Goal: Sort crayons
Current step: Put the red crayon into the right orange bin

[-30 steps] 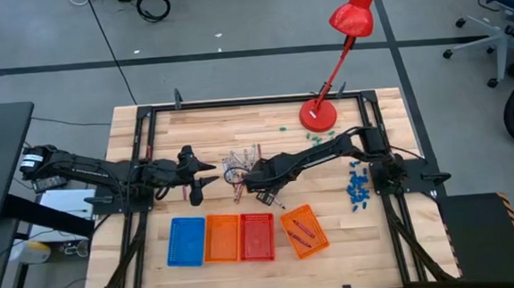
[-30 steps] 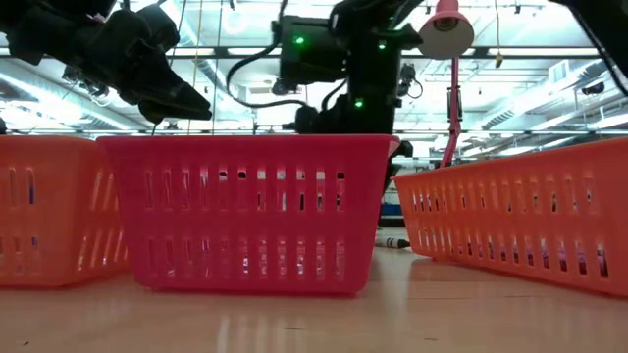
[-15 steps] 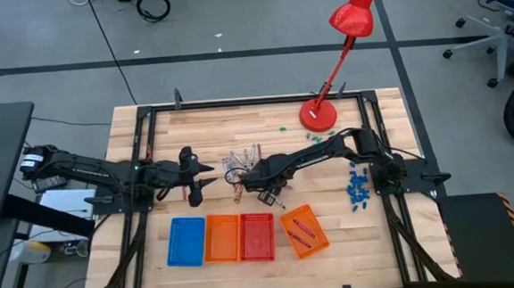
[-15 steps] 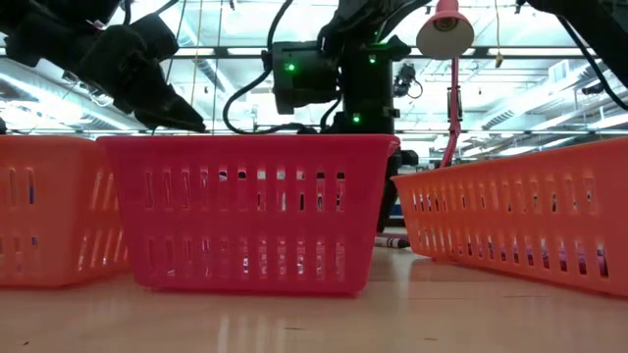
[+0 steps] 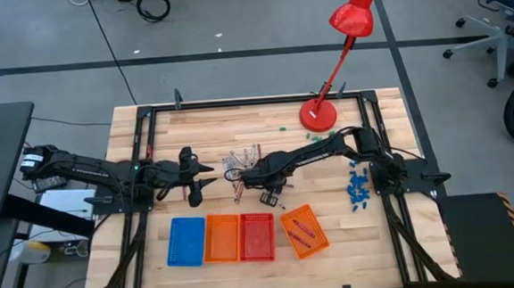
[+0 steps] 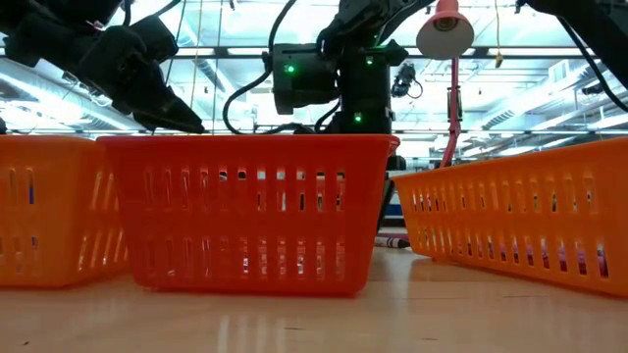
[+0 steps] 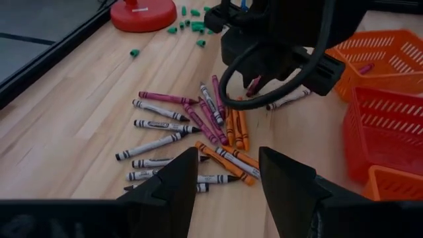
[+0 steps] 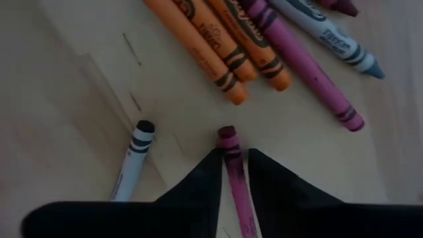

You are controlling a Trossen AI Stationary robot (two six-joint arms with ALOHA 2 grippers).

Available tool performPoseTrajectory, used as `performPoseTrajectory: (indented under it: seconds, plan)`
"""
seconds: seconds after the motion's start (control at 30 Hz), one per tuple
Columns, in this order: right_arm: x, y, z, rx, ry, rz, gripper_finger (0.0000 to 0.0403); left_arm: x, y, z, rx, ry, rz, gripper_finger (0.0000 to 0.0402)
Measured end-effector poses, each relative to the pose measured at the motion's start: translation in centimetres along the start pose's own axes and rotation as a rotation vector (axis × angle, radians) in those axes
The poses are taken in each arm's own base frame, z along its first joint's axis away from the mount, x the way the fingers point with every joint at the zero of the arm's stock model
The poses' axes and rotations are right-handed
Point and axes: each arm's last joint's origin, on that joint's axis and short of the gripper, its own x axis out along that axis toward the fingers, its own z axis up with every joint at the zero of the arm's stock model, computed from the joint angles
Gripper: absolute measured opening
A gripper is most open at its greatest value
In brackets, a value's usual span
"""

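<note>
The crayons (image 5: 241, 159) lie loose in a heap on the table's middle; the left wrist view (image 7: 198, 132) shows them in grey, orange, pink and purple. My right gripper (image 5: 266, 195) is low at the heap's near right side, closing on a pink crayon (image 8: 232, 173). A grey crayon (image 8: 134, 157) lies next to it. My left gripper (image 5: 197, 185) waits open and empty above the table, left of the heap; the left wrist view shows its two fingers apart (image 7: 228, 178). My right gripper is closing on the pink crayon's two long sides (image 8: 233, 182) with the two fingers, which come from above, pointing down. The crayon's tip (image 8: 227, 133) sticks out past the fingertips. Whether the crayon rests on the table or is just clear of it, I cannot tell.
Several baskets stand in a row near the front edge: blue (image 5: 187, 240), orange (image 5: 223, 238), red (image 5: 256, 236) and a slanted orange one (image 5: 304, 230) holding crayons. A red desk lamp (image 5: 318, 113) stands at the back. Green bits (image 5: 319, 136) and blue bits (image 5: 358, 187) lie at the right.
My right gripper has gone down toward the table at the near right side of the crayon heap, then kept still.
</note>
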Motion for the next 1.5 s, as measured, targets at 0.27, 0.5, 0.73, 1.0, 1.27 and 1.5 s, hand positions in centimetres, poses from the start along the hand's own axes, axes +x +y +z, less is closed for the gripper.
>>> performPoseTrajectory:
  seconds: [0.27,0.5,0.73,1.0,1.27,1.5]
  plan:
    - [0.1,-0.6,0.2,-0.038,0.037,0.048,0.0017,0.0,0.0,0.0,-0.005,0.0,0.0,0.0173]
    - [-0.5,-0.9,-0.2,-0.037,0.053,0.041,0.003,0.0,0.0,0.0,-0.006,0.0,0.0,0.0173]
    - [-2.8,-1.2,-0.5,-0.017,0.016,0.045,0.003,0.0,0.0,0.0,-0.006,0.0,0.0,0.0173]
    - [-5.7,-0.4,-1.7,0.014,-0.031,0.105,0.003,0.0,0.0,0.0,-0.006,0.0,0.0,0.0173]
    - [-8.9,1.6,-4.3,0.057,-0.033,0.197,0.0031,0.0,0.0,0.0,-0.006,-0.001,0.0,0.0173]
    - [-9.5,4.9,-7.2,0.018,0.063,0.274,0.0032,0.0,0.0,0.0,-0.007,0.0,0.0,0.0173]
